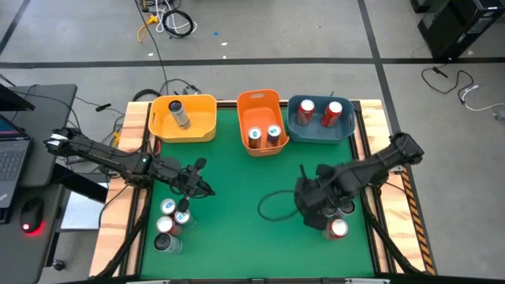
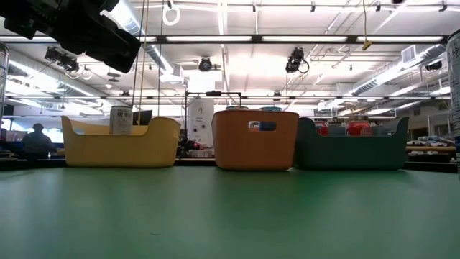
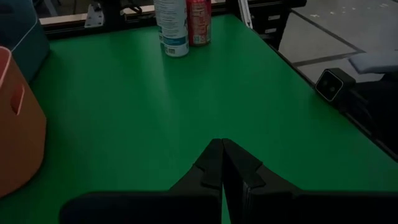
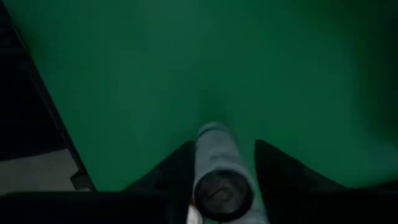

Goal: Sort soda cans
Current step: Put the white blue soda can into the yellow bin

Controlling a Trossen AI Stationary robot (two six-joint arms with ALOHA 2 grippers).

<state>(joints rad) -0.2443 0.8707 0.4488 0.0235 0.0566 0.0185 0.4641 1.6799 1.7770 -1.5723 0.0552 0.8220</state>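
Observation:
My right gripper (image 1: 309, 207) (image 4: 224, 146) hangs over the table's right half, partly open above a grey soda can (image 4: 217, 165) that the gripper hides in the high view. Two more cans, one red-topped (image 1: 338, 229), stand right beside it. My left gripper (image 1: 207, 189) (image 3: 222, 148) hovers shut over the left half, just beyond a cluster of several upright cans (image 1: 168, 225). The left wrist view shows a white can (image 3: 172, 28) and a red can (image 3: 199, 22) far off. My right gripper is not yet holding the grey can, coming from above and pointing down. The can stands below the fingers with its dark top end (image 4: 222, 194) toward the wrist. Its bottom rests on the table.
Three bins stand along the far edge: a yellow one (image 1: 201, 126) holding a grey can, an orange one (image 1: 260, 101) with two white-and-blue cans, a blue one (image 1: 319, 134) with two red cans. A dark cable loop (image 1: 272, 207) hangs from my right gripper over mid-table. Open green surface lies between the arms.

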